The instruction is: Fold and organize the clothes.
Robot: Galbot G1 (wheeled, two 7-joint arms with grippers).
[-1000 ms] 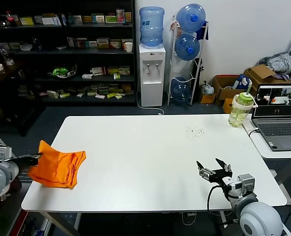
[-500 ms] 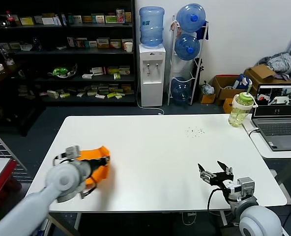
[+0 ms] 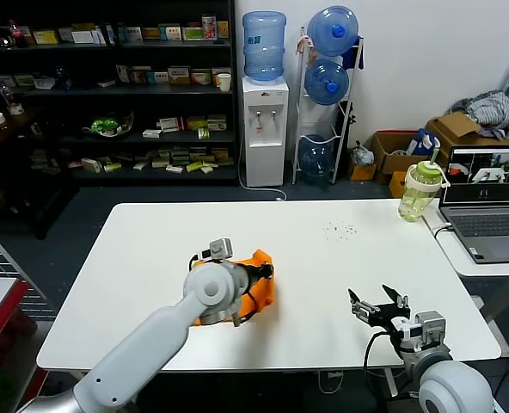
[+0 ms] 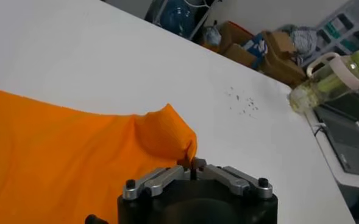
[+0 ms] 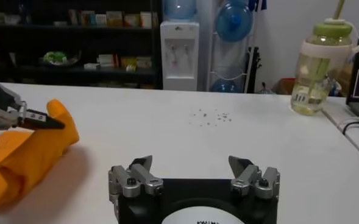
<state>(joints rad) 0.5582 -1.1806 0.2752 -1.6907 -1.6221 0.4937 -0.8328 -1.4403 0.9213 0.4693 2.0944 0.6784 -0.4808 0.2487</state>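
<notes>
The bright orange T-shirt (image 3: 256,291) lies bunched near the middle of the white table (image 3: 323,258), just left of centre. My left gripper (image 3: 267,270) is shut on a raised fold of the shirt; in the left wrist view the jaws (image 4: 191,163) pinch the orange cloth (image 4: 75,158). The shirt also shows in the right wrist view (image 5: 27,152), with the left gripper's fingers (image 5: 42,120) on it. My right gripper (image 3: 377,303) is open and empty, low over the table's front right part; in its own view (image 5: 191,167) the jaws stand wide apart. No lettering or label shows on the shirt.
A green-lidded bottle (image 3: 420,191) stands at the table's far right corner. A laptop (image 3: 488,206) sits on a side table to the right. Small dark specks (image 3: 340,229) lie on the table's far part. Shelves and a water dispenser stand behind.
My left arm has swept from the table's left edge to near its centre, dragging the orange shirt with it. The right gripper has stayed in place.
</notes>
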